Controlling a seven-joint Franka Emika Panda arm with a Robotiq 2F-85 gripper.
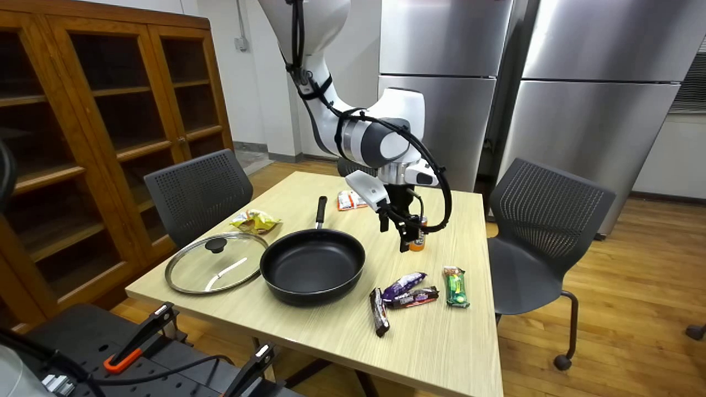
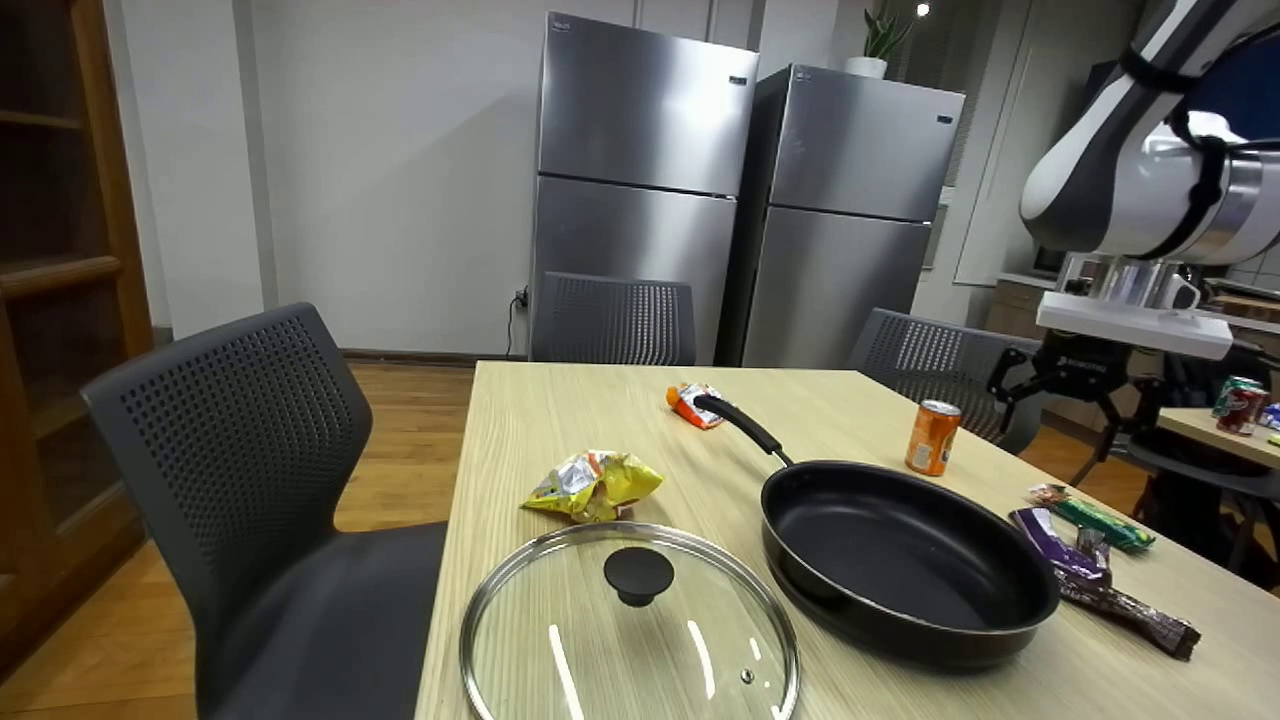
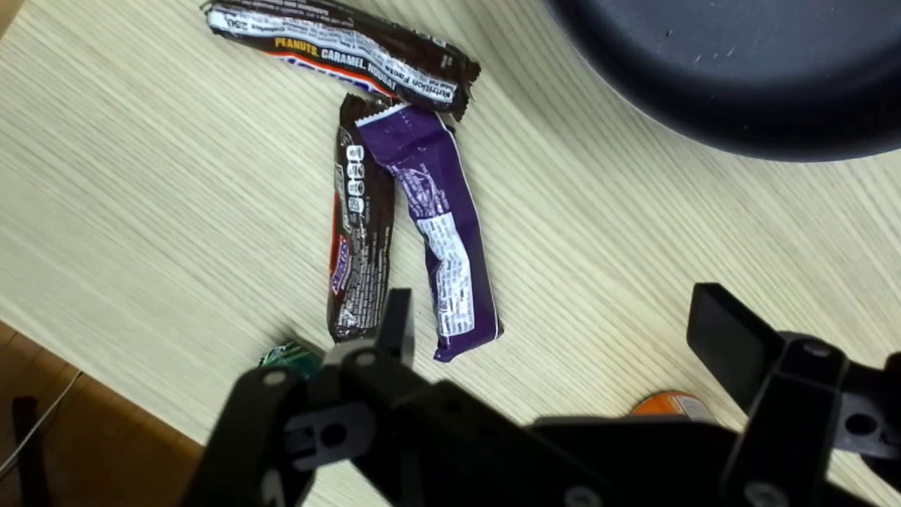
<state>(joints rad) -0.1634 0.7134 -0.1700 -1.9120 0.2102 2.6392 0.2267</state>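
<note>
My gripper (image 3: 549, 317) hangs wide and empty above the bench (image 1: 452, 353), seemingly for clearance. The purple bar (image 3: 457, 253) lies against a dark bar (image 3: 366, 246), between the pan (image 1: 313, 266) and a side edge. The lid (image 1: 218, 264) sits near a corner, perhaps to leave the pan uncovered. Chairs (image 1: 546, 220) surround the pale bench; fridges (image 1: 458, 105) stand behind.

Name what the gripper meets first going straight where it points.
Probably the tabletop, filling most of the gap between the open jaws in the wrist view. The purple-wrapped bar lies close to that line and might be brushed first; depth is unclear.
</note>
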